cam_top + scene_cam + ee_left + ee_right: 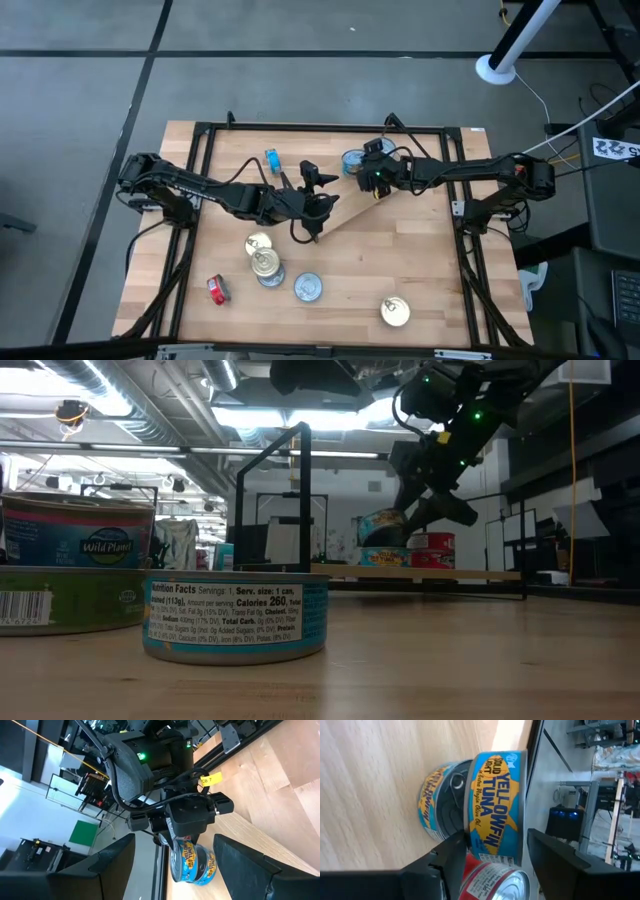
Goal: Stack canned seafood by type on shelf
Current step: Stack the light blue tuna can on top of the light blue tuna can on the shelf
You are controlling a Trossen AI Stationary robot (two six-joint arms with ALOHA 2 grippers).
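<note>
Currently on the light-wood shelf board with black wire ends point(400, 215): two blue-and-yellow round yellowfin tuna tins point(490, 810), stacked, upper one tilted; a red tin point(495, 880) beside. Right gripper point(362, 172) straddles the upper tin, fingers parted, grip uncertain. Left gripper point(312, 228) hovers nearby, fingers wide, empty. Loose silver-lidded tins point(308, 288) remain on the tabletop.

Right tool point(358, 168) over a blue tin point(352, 159) — shelf point(400, 215) beneath, left tool point(312, 222) mid-table.
</note>
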